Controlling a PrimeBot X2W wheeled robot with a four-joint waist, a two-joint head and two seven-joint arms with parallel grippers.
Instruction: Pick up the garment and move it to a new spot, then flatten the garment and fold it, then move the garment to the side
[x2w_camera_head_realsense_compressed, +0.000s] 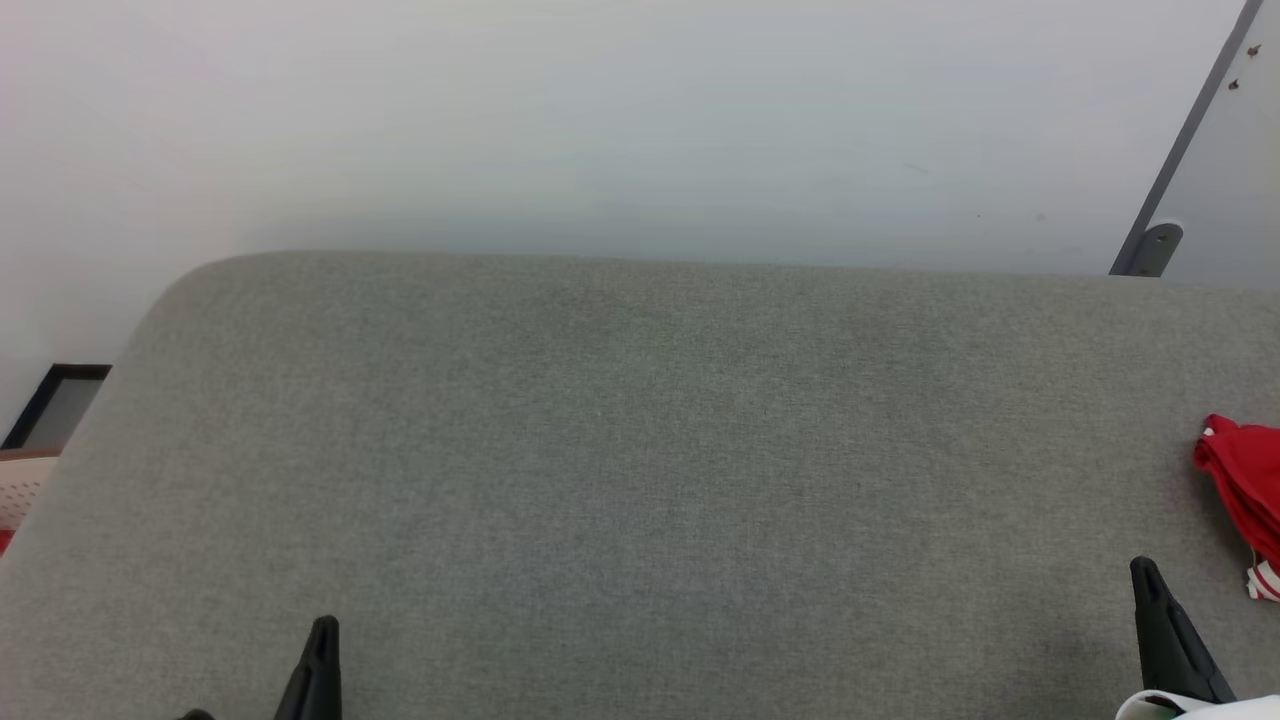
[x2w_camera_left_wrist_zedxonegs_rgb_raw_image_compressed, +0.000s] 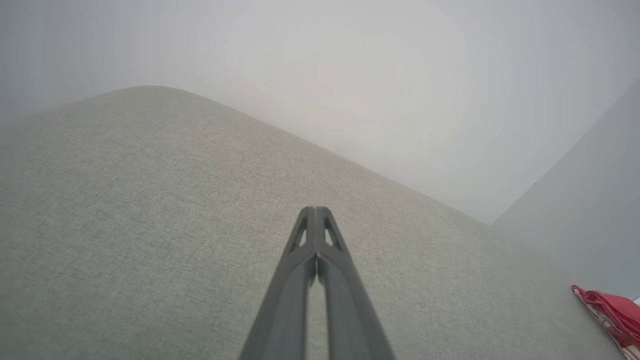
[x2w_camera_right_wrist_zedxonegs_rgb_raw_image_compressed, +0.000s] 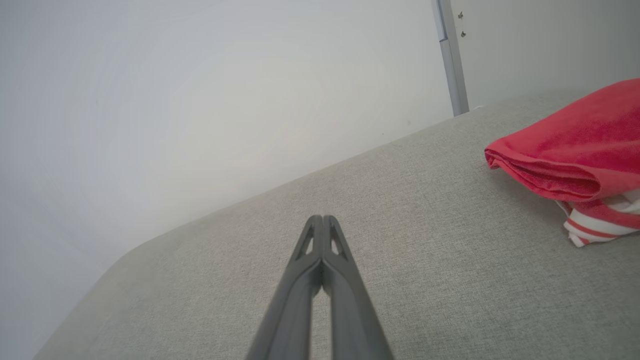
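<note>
While the grey fabric-covered bench (x2w_camera_head_realsense_compressed: 640, 450) takes up most of the head view, the garment (x2w_camera_head_realsense_compressed: 1245, 480) is way over at 3 o'clock, cut off by the picture's edge. It's a bunched-up red heap lying on the bench, with a bit of white-and-red striped trim poking out at its 6 o'clock end.

The left pincer (x2w_camera_head_realsense_compressed: 323, 630) pokes up at about 7 o'clock in the head view, and the right pincer (x2w_camera_head_realsense_compressed: 1143, 572) at about 5 o'clock. The right one is near the garment, roughly at the heap's 7 o'clock, but there's a clear strip of bench between them. The left one is well apart from it.

In both wrist views the two dark fingers are pressed together at the tips with nothing between them, so both pincers are closed and empty, over bare fabric.

In the right wrist view the garment (x2w_camera_right_wrist_zedxonegs_rgb_raw_image_compressed: 565, 145) sits at about 2 o'clock, a thick red fold on top and the striped trim under it. In the left wrist view it's just a small red bit at 4 o'clock.

Behind the bench is a plain white wall (x2w_camera_head_realsense_compressed: 600, 120), with a grey metal post (x2w_camera_head_realsense_compressed: 1185, 140) at 2 o'clock.
</note>
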